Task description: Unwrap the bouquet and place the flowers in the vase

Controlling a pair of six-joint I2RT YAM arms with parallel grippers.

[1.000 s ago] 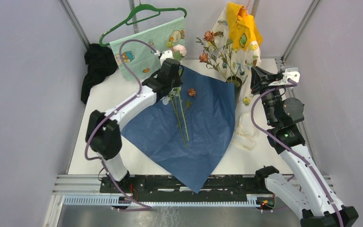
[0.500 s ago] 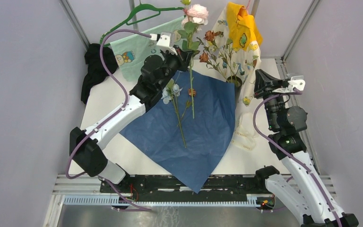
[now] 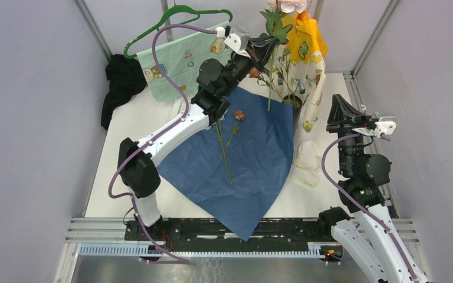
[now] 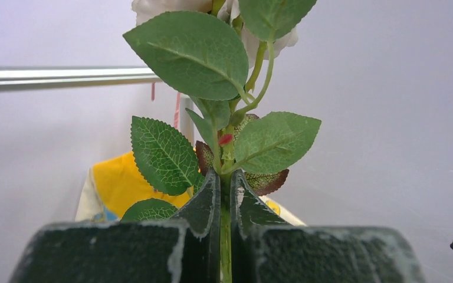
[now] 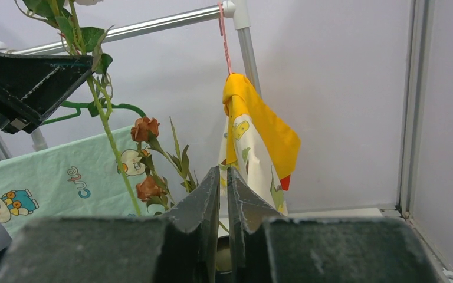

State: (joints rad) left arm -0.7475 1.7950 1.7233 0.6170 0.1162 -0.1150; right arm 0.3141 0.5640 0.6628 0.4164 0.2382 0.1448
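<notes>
The bouquet is undone: its blue wrapping paper (image 3: 248, 165) lies flat on the table. A rust-orange flower (image 3: 239, 115) and a long green stem (image 3: 225, 154) rest on it. My left gripper (image 3: 266, 42) (image 4: 225, 174) is raised high at the back, shut on the stem (image 4: 225, 236) of a pink rose (image 3: 284, 5). The stem hangs down just left of the dark vase (image 3: 295, 102). The vase holds rust-orange flowers (image 3: 261, 44) (image 5: 144, 128). My right gripper (image 3: 336, 106) (image 5: 224, 168) stands right of the vase, jaws shut to a thin slit with nothing between them.
A mint cloth on a green hanger (image 3: 180, 56) hangs at the back. The yellow and white garment (image 3: 304, 35) hangs right behind the vase. A black cloth heap (image 3: 121, 82) lies at the back left. A cream strip (image 3: 307, 168) lies right of the paper.
My left arm has raised the already held pink rose and carried it up and right, close to the vase. My right gripper has drawn back rightward and its jaws have narrowed.
</notes>
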